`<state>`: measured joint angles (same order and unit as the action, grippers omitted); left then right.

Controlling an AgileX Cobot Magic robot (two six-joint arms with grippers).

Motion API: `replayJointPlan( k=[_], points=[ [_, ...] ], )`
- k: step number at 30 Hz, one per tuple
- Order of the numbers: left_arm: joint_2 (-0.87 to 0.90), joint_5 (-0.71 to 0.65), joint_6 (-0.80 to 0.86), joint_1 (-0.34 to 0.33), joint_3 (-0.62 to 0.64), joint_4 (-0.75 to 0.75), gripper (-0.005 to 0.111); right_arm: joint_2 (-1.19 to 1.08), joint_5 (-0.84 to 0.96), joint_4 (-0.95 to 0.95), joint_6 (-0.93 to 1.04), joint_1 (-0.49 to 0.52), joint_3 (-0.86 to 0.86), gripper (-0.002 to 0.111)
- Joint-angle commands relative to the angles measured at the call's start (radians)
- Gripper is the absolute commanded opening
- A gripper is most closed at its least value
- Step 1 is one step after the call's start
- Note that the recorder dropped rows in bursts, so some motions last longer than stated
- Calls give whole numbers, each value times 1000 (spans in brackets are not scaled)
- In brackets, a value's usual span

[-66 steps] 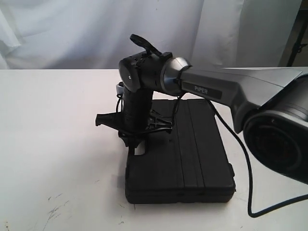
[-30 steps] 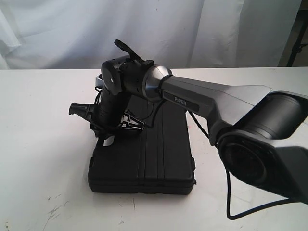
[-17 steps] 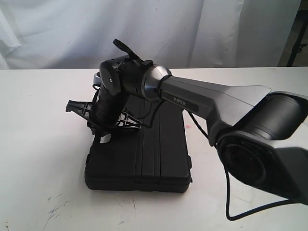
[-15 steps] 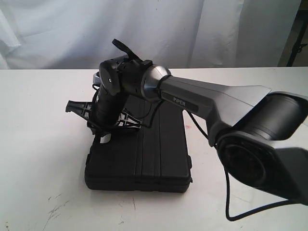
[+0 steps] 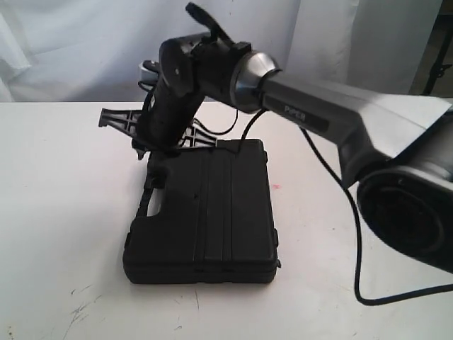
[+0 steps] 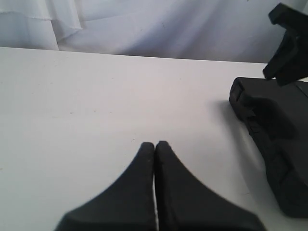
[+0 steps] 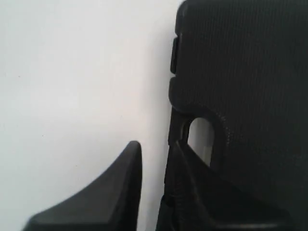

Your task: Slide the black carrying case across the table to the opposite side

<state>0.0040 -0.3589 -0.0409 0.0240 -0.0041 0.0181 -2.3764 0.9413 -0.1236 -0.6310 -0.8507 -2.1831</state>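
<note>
The black carrying case [image 5: 212,212] lies flat on the white table [image 5: 64,212], left of centre, with its handle cut-out [image 5: 151,196] facing left. My right gripper [image 5: 147,154] hangs just above that handle end, raised off the case. In the right wrist view its fingers [image 7: 156,147] stand slightly open: one is over bare table and the other over the handle bar [image 7: 173,130], with white table showing between them. My left gripper [image 6: 154,144] is shut and empty over bare table, with the case [image 6: 284,144] off to one side. The exterior view does not show it.
The right arm [image 5: 340,120] reaches in from the right, and its black cable [image 5: 361,276] loops over the table there. A tiny red spot [image 5: 277,187] lies right of the case. Dark scratches [image 5: 81,308] mark the near left. A white curtain [image 5: 85,42] hangs behind.
The right gripper dragged the case leftward across the table. In the last half second it has risen off the handle end, and the case stays where it stopped.
</note>
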Motion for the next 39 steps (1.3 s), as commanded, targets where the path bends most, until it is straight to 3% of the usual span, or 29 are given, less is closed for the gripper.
replayJointPlan(
  k=[1,9,26,39],
  points=[
    [-4,14,-1,-2,4,2,0,77,21,79,158,12,-9,0],
    [-4,14,-1,-2,4,2,0,175,5,303,235,-47,-9,0],
    [-4,14,-1,-2,4,2,0,243,-16,294,260,-63,27,0],
    [-4,14,-1,-2,4,2,0,613,-645,304,260,-37,774,0]
  ],
)
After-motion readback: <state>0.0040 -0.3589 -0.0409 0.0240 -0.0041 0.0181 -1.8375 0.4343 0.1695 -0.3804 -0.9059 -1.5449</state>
